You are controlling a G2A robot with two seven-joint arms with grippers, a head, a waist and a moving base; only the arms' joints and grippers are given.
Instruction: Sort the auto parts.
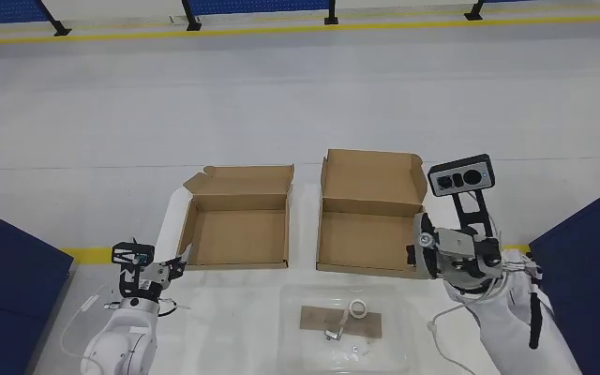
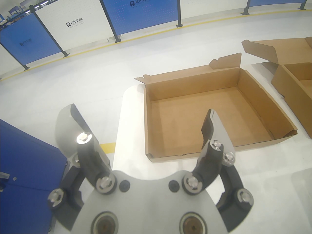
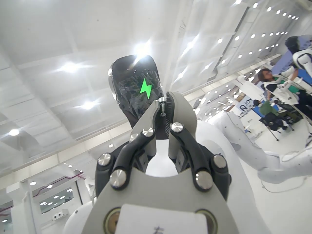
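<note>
my right hand (image 3: 163, 100) pinches a small metal part (image 3: 161, 106); my left hand (image 2: 141, 113) is spread wide, cardboard box (image 2: 190, 83) just ahead.

L box (image 1: 239, 234), R box (image 1: 366, 239): plain brown card, no print. Table (image 1: 234, 309) white. Ring (image 1: 357, 307) white; card slab (image 1: 319, 321) brown. L gripper (image 2: 141, 113), R gripper (image 3: 163, 103): silver-grey, blk links. Small part (image 3: 161, 105) silvery. Floor stripe (image 1: 281, 28) yellow.

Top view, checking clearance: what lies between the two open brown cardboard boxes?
Nothing; a bare strip of white table separates them, shown in the top view.
</note>
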